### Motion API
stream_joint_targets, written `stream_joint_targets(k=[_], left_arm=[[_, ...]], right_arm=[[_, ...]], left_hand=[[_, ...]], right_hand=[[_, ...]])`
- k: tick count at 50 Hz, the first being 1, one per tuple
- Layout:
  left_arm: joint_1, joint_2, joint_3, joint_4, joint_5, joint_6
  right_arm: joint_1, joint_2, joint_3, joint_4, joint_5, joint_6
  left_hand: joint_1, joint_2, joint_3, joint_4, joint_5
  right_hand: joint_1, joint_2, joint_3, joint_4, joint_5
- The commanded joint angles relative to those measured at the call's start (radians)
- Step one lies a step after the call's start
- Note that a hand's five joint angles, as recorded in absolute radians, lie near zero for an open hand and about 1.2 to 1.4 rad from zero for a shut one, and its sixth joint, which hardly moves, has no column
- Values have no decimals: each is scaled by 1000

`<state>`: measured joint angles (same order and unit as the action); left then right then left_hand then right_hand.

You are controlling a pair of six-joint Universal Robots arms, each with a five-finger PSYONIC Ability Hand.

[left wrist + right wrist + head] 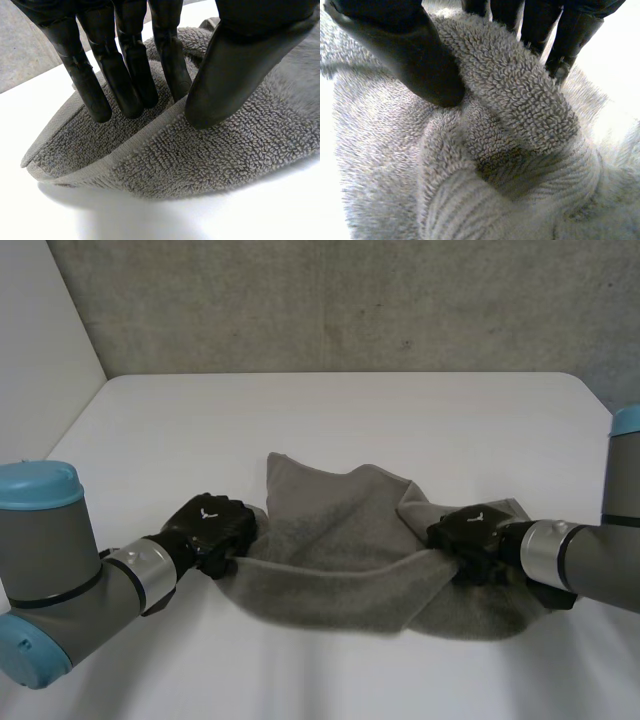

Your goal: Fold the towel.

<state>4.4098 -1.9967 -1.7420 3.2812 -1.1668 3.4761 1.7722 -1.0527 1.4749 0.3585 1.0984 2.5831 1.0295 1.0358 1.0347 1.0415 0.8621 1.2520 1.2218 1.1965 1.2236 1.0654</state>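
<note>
Left arm (55,570), grey with light-blue caps, at the table's (340,410) near left corner. Left hand (208,530): small white emblem on its back, unreadable; fingers and thumb pinch the grey towel (340,550) at its left end. Right hand (470,532): like emblem; pinches a raised fold at the right end. Towel: rumpled, long axis parallel to the near edge.
</note>
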Motion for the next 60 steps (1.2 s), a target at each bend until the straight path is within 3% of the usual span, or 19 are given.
stream_joint_targets(k=[1,8,10,19,22,24,30,36,38,39,40,41,42,43,46,52,55,60], left_arm=[[0,-4,1,-5,1,1],[-1,-28,-8,-15,-1,72],[-1,-27,-16,-20,-5,130],[2,-27,-31,-40,-16,172],[10,-27,-45,-46,-16,172],[26,-13,-51,-48,-13,172],[33,21,-14,-44,-19,173],[2,70,260,-32,-19,143],[-16,35,503,-3,-42,82],[-16,35,504,-3,-42,81],[-41,6,642,18,-75,28],[-41,6,644,18,-76,28],[-71,-13,770,43,-115,-24],[-85,-14,858,66,-158,-69],[-89,10,940,112,-229,-165],[-76,76,869,118,-237,-262],[-47,99,711,118,-194,-269],[9,107,382,121,-47,-209]], right_arm=[[-26,-144,71,2,-28,23],[-39,-248,160,5,-57,9],[-49,-273,195,-3,-69,9],[-86,-274,255,-6,-72,-24],[-106,-274,272,-7,-74,-41],[-122,-280,277,-1,-78,-60],[-123,-329,242,7,-92,-80],[-106,-320,-11,-21,-110,-74],[-64,-213,-306,-131,-89,-48],[-63,-213,-307,-131,-89,-47],[-15,-166,-476,-209,-56,-14],[27,-152,-619,-277,-5,33],[27,-152,-620,-277,-5,34],[61,-150,-725,-333,56,85],[69,-164,-791,-406,106,185],[62,-182,-697,-342,49,238],[56,-202,-539,-280,8,201],[49,-260,-216,-271,-2,-10]], left_hand=[[27,20,21,15,19],[-53,-59,-58,-65,-60],[-330,-337,-336,-342,-338],[-323,-329,-328,-335,-330],[-129,-135,-134,-141,-136],[265,259,260,253,258],[367,360,362,355,360],[367,360,362,355,360],[367,360,362,355,360],[367,360,362,355,360],[367,360,362,355,360],[367,360,362,355,360],[367,360,362,355,360],[367,360,362,355,360],[367,360,362,355,360],[367,360,362,355,360],[367,360,362,355,360],[367,360,362,355,360]], right_hand=[[25,55,80,53,37],[25,55,80,53,37],[16,46,72,45,28],[10,40,66,39,22],[16,46,72,45,28],[28,58,83,56,40],[144,174,200,173,156],[144,174,200,173,156],[144,174,200,173,156],[144,174,200,173,156],[144,174,200,173,156],[144,174,200,173,156],[144,174,200,173,156],[144,174,200,173,156],[144,174,200,173,156],[144,174,200,173,156],[144,174,200,173,156],[122,152,177,150,134]])
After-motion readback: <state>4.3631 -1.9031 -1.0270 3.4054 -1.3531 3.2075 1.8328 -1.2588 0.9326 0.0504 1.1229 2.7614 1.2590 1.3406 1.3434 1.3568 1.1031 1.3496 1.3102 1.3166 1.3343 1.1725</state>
